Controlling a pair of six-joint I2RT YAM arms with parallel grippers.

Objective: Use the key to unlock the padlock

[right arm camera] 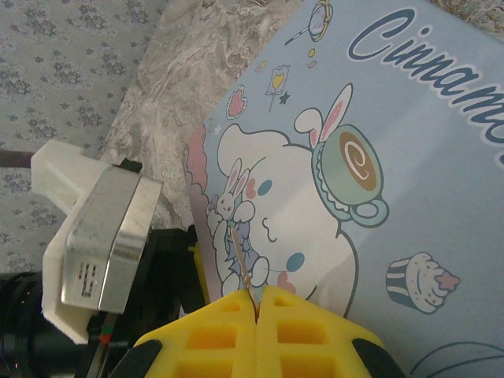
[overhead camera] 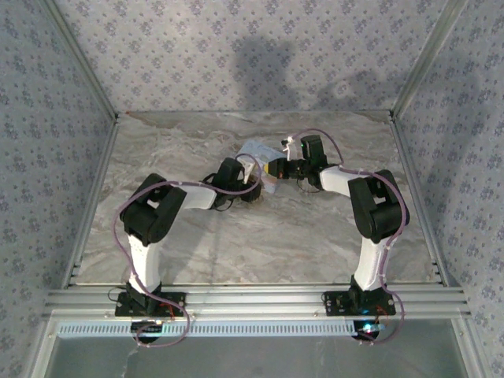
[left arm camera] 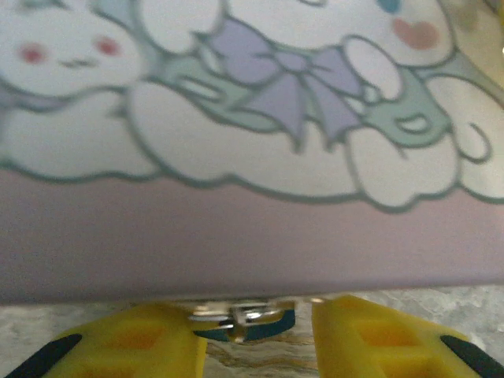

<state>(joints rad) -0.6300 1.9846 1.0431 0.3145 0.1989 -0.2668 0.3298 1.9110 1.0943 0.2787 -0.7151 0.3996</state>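
Bottom centre, the padlock point(left arm camera: 246, 320) sits between the spread jaws of the left gripper point(left arm camera: 252, 346); the right gripper point(right arm camera: 256, 298) has its jaws pinching a thin key point(right arm camera: 239, 252).

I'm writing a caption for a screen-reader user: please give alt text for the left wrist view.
Two yellow fingers of the left gripper flank a tiny teal padlock with a silvery part, at the foot of a blurred cartoon-printed tin on a marbled table.

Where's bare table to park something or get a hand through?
Free: near band of table, between left arm and right arm, front rail up to the tin; both far corners by the back wall. Crowded: centre, where left gripper and right gripper meet at the tin.
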